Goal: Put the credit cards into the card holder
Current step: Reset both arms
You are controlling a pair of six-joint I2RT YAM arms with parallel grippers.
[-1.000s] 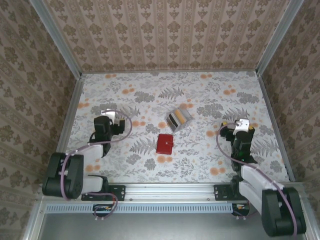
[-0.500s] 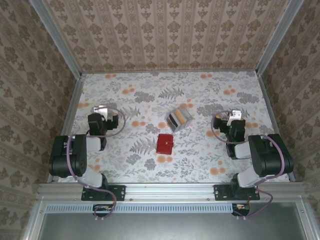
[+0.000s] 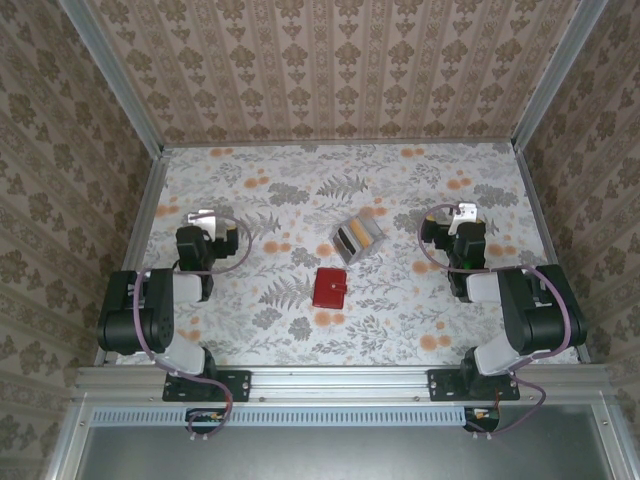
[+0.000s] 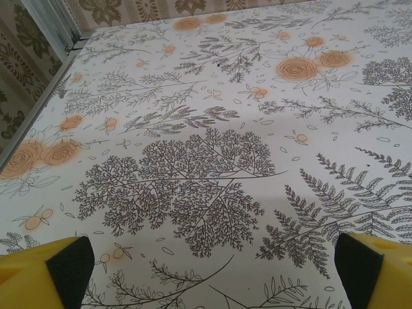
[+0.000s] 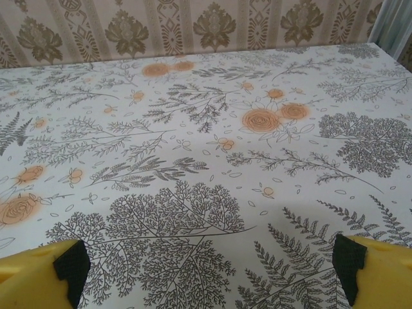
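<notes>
1. Credit cards (image 3: pixel 357 239), a small fanned stack of thin rectangular cards, silvery-grey with dark stripes and one tan-orange at its right end, stand in a clear, open box near the middle of the white, floral-printed tabletop (image 3: pixel 400 170).
2. A small red bifold card holder (image 3: pixel 329 288) lies just nearer the arm bases than the stack and apart from it. It appears folded shut, cover up (a small detail on its right edge is too tiny to make out).
3. The left gripper (image 3: pixel 205 220) sits low over the table's left side, well apart from both the cards and the holder. Its jaws are spread wide and pinch nothing.
4. In the left wrist view, its yellow fingers with black pads (image 4: pixel 72 264) stand at the two bottom corners, with the fern-and-rose print between them.
5. The right gripper (image 3: pixel 463 214) is over the table's right side, likewise well away from the cards and the holder. Its jaws are also spread wide and empty, and in its wrist view the yellow fingers sit far apart above the printed surface.
6. Patterned wallpaper walls (image 3: pixel 330 70) enclose the table on three sides.
</notes>
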